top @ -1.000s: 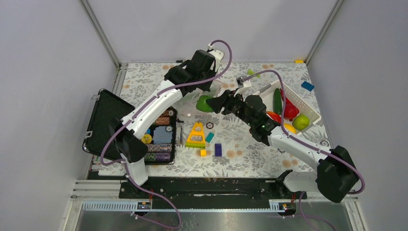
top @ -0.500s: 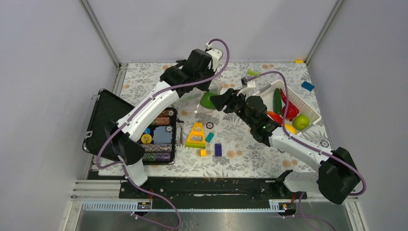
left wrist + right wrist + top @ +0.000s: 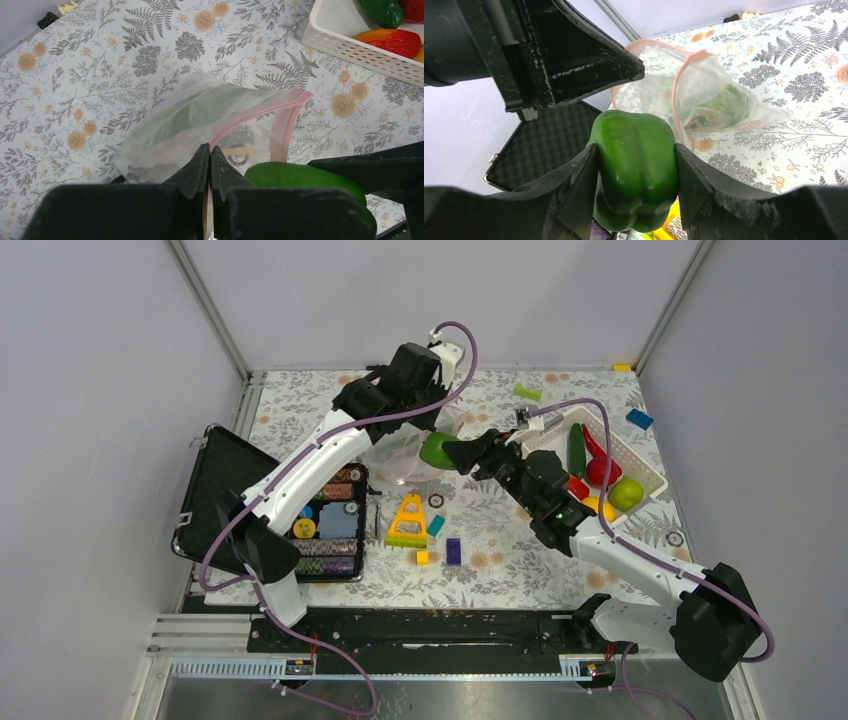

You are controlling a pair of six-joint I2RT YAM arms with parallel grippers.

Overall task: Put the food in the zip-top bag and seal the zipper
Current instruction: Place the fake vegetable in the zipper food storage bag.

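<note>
Zip-top bag (image 3: 170, 117) hangs off the worktop (image 3: 90, 65) near the back middle, pinched at its mouth by the left pincer (image 3: 210, 152), which is clenched tight on the pink zipper (image 3: 252, 116). The mouth gapes in a loop toward the right arm, and something green shows blurred through the crumpled film, though what it is I cannot tell. Right pincer (image 3: 636, 147) grips a green pepper (image 3: 634, 170) by its two sides, its fingers (image 3: 574, 180) spread wide around it. The pepper sits just in front of the open mouth; whether any of it has crossed the rim is unclear. Off to the right, a white basket (image 3: 645, 472) rests on the worktop, holding a green cucumber (image 3: 576, 448), a red fruit (image 3: 603, 470) and a yellow-green round fruit (image 3: 626, 493), well apart from the bag.
</note>
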